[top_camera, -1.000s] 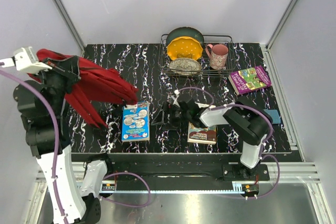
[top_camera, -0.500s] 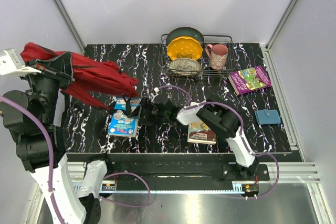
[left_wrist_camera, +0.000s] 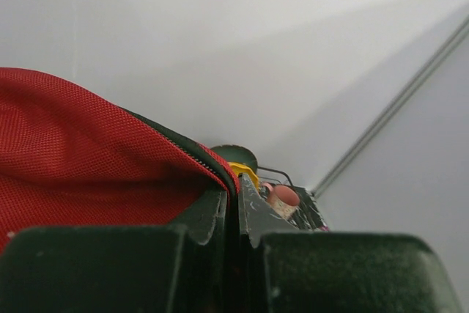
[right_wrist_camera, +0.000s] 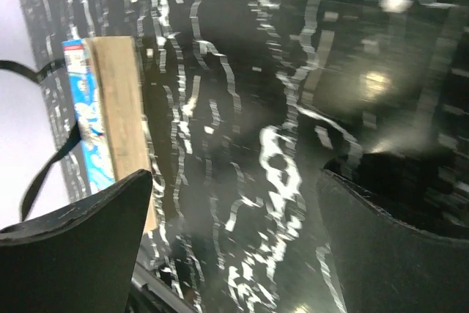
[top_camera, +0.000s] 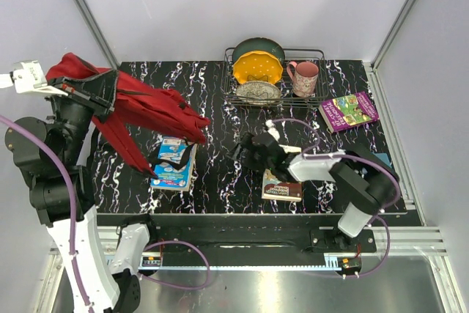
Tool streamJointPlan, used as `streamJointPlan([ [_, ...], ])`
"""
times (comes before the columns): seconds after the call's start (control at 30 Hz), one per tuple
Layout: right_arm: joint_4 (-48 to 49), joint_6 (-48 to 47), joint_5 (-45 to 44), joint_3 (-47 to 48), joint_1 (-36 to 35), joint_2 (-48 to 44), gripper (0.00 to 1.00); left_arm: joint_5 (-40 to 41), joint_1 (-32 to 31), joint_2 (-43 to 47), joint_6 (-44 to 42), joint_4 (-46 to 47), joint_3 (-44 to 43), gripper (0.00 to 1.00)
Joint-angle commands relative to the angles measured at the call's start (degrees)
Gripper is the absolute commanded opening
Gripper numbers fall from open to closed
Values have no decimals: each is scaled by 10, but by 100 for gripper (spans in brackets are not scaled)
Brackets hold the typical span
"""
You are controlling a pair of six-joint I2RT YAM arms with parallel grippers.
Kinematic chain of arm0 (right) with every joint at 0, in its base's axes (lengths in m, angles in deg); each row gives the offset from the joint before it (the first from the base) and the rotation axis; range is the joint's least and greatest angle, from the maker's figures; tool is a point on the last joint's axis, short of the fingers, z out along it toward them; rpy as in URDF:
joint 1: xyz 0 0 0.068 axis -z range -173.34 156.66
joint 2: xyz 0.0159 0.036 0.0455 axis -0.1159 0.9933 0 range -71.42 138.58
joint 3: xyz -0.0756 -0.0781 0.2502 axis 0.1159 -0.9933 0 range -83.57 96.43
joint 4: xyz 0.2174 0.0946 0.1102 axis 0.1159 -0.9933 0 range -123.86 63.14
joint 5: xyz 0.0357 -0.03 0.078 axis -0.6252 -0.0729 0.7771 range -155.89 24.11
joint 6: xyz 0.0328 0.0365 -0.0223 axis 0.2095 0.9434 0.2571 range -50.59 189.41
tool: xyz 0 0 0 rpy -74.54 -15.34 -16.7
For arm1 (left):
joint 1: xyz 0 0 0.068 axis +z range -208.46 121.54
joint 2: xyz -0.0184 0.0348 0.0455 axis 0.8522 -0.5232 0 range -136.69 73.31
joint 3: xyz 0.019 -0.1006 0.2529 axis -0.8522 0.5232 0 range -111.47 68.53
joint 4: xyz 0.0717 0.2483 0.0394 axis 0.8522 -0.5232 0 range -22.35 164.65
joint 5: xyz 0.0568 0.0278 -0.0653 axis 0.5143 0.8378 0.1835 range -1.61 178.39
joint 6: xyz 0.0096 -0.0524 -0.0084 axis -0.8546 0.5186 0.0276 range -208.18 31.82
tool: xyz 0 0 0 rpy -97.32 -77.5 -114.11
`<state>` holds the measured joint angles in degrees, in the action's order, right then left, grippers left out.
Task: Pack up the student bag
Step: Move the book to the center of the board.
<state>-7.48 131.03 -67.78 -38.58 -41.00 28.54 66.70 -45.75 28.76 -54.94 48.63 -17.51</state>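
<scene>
Pulled back from the blue paperback book (top_camera: pixel 174 165), the right gripper (right_wrist_camera: pixel 233 225) gapes empty, while the left gripper (left_wrist_camera: pixel 236 210) pinches the zipper rim, its surest hold, of the large red fabric student bag (top_camera: pixel 154 111), limp and light, hanging above the table's left end.

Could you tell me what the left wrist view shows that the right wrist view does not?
Only left wrist: the left gripper shut on the red student bag, with the pink mug beyond. Only right wrist: the open right gripper and the blue book. Both: some of the black marbled table, a mere sliver in the left wrist view.
</scene>
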Motion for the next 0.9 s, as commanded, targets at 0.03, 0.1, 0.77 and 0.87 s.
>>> streamJointPlan([
  [0.03, -136, -24, -137, -115, 27, -93, 100, -91, -3, -11, 77, 187, 28, 0],
  [0.1, -173, -23, -149, -136, 57, -135, 100, -110, -2, -15, 109, 213, 39, 0],
  [0.77, -358, -73, -163, -102, 155, -491, 100, -112, -297, -170, 69, 470, 110, 0],
  [0.87, -374, -67, -157, -90, 155, -506, 100, -103, -327, -196, 56, 503, 91, 0],
])
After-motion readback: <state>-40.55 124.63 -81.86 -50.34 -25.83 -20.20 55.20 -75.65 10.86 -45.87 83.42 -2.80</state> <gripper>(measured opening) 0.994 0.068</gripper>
